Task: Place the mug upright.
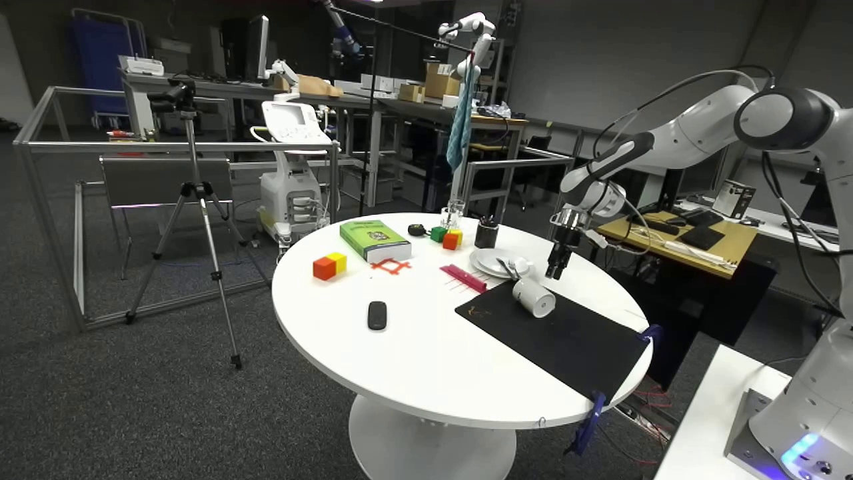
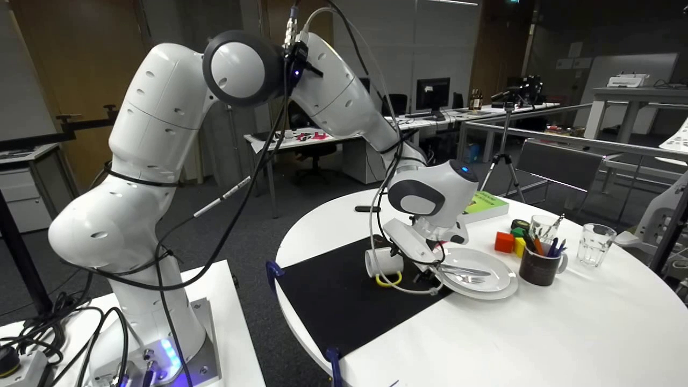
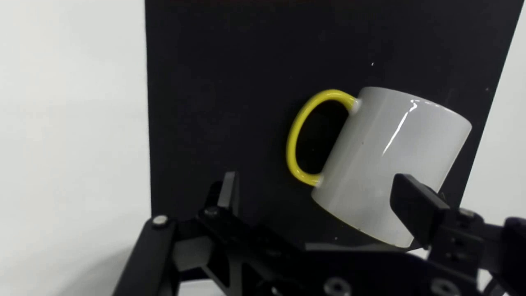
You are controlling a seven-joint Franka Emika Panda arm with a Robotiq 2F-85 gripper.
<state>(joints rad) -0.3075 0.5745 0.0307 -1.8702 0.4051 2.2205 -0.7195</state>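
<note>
The mug [image 1: 526, 292] is white with a yellow handle and lies on its side on a black mat [image 1: 573, 340]. In an exterior view the mug [image 2: 385, 262] has its handle against the mat, on the side towards that camera. In the wrist view the mug [image 3: 390, 160] fills the right middle, its handle pointing left. My gripper [image 3: 315, 187] is open and empty. Its right finger overlaps the mug's body in that view; its left finger is over the mat. In an exterior view the gripper [image 1: 554, 270] hangs above the table beside the mug, apart from it.
Stacked white plates [image 1: 494, 262] with cutlery stand close to the mug and gripper. A dark pen cup [image 2: 540, 267], glasses [image 2: 595, 244], coloured blocks [image 1: 330, 265], a green book [image 1: 375, 241] and a black handheld object [image 1: 377, 315] are on the table. Blue clamps [image 1: 588, 424] hold the mat's edge.
</note>
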